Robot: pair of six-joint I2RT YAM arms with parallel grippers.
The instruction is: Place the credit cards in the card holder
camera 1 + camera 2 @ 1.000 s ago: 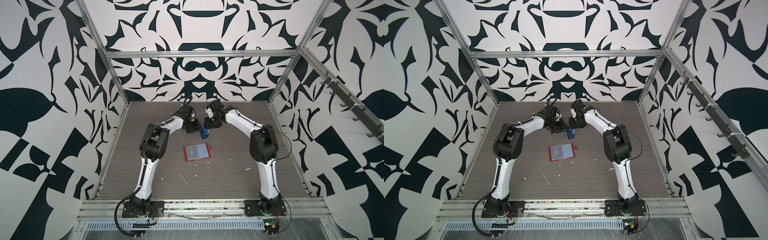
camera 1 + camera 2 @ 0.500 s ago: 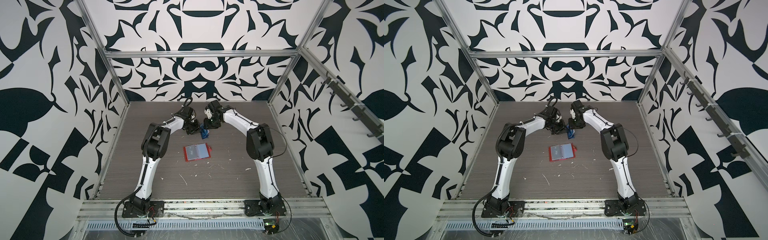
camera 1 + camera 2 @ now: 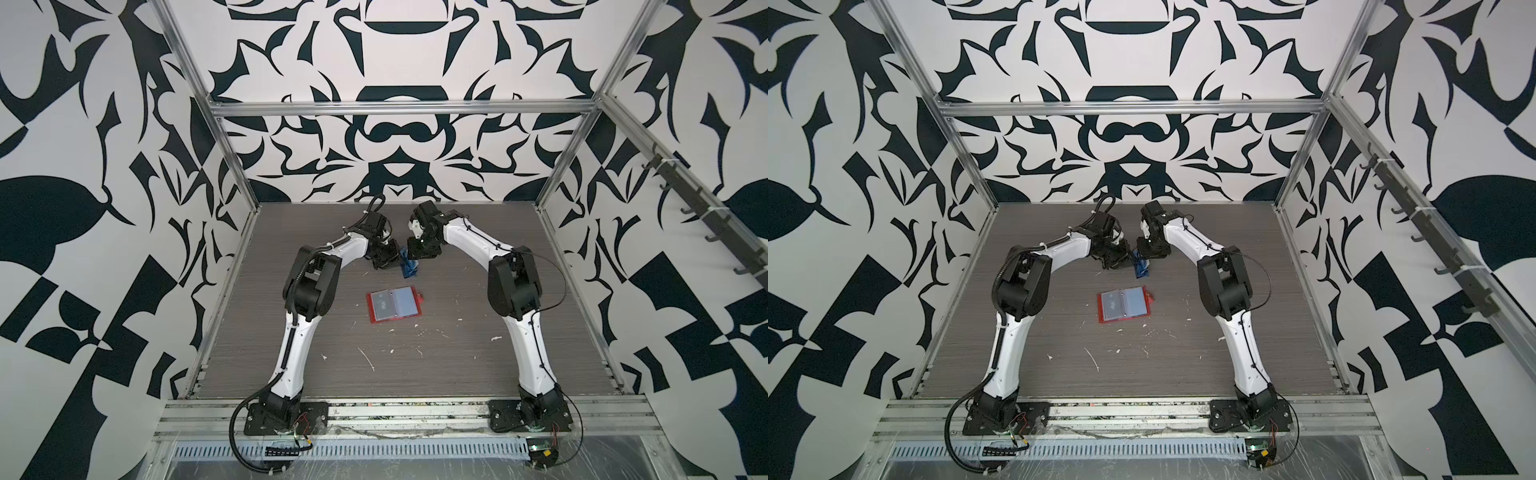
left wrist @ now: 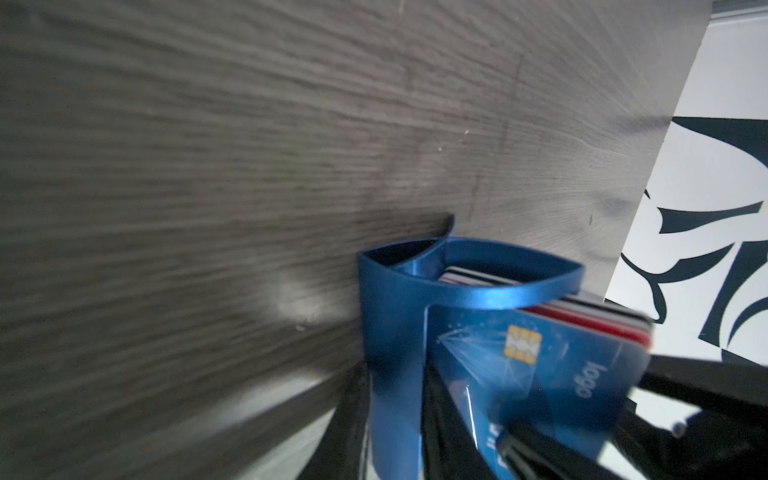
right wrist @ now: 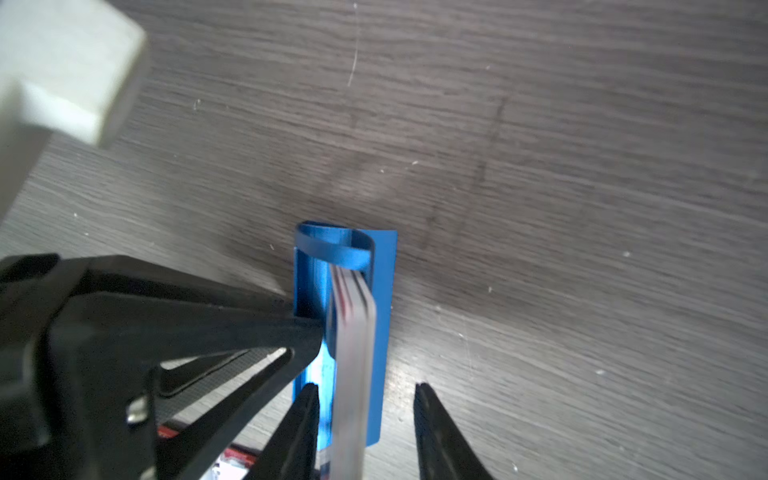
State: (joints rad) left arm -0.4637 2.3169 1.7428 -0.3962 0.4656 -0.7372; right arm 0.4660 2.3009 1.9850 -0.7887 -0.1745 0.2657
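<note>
Credit cards (image 5: 353,332) stand on edge in a blue rack (image 5: 384,311) toward the back of a grey wood-grain tabletop (image 3: 457,374). The right claw (image 5: 365,392) is spread astride the cards, and the left claw (image 4: 397,424) pinches the rack's wall. Nearer, the red card holder (image 3: 394,304) lies open. Black-and-white patterned walls (image 3: 399,137) enclose everything.

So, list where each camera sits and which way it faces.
Top views: high in front, looking down on left arm, right arm, card holder.
Left wrist: beside the blue rack of credit cards; left tool grips the rack.
Right wrist: above the rack; open right tool straddles the cards.
Shared by wrists: rack and cards.
</note>
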